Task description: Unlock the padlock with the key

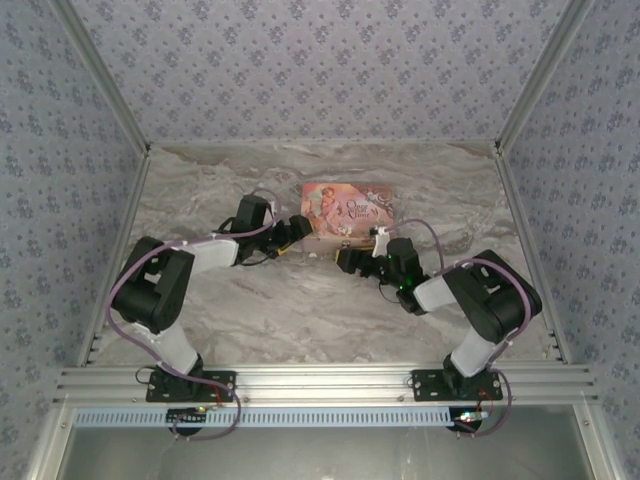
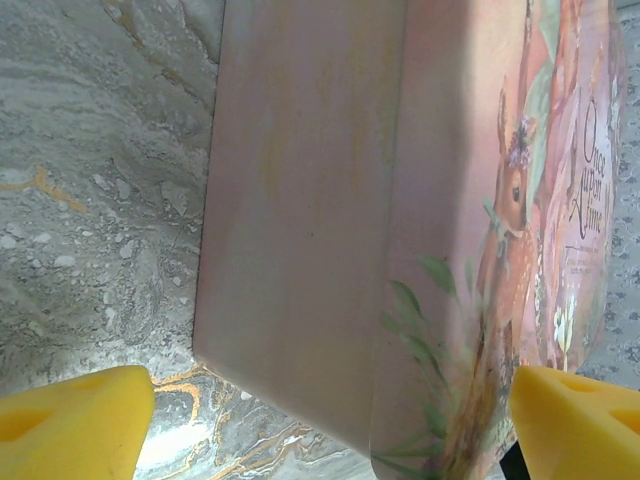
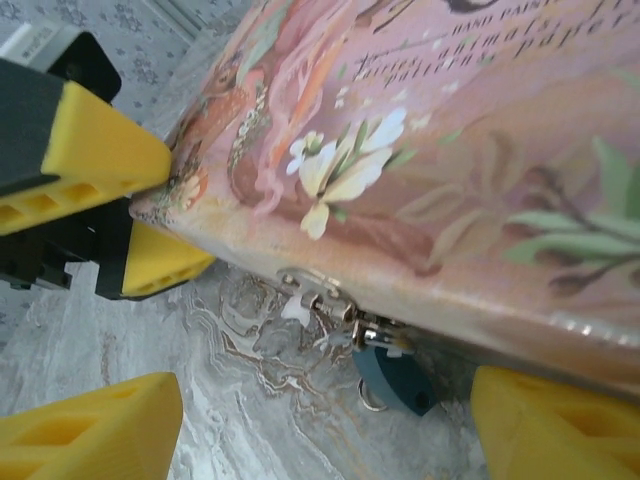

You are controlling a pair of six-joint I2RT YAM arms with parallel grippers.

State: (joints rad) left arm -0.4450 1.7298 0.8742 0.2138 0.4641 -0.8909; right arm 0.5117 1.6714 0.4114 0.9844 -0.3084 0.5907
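One small teal padlock [image 3: 393,378] is hanging from the clasp [image 3: 318,292] on the one pink book's [image 3: 450,150] edge, its top partly hidden there. The right hand [image 3: 320,430] is hovering released before it. The left hand [image 3: 165,215] is straddling the book's corner; it is not clamping.

Ahead of my left gripper [image 2: 325,425], just past one yellow pad [image 2: 575,420], the cover of the pink book [image 2: 300,200] carries a cursive title [image 2: 590,170] running sideways: "Once upon a Time". The smaller print beside it is too blurred to read. Beyond my right gripper [image 3: 320,425], on the far part of that cover, slanted print [image 3: 490,55] reads partly "HAND PAINT…", then what looks like "Fairies, animals, patterns, paper…", cut off at the edge.
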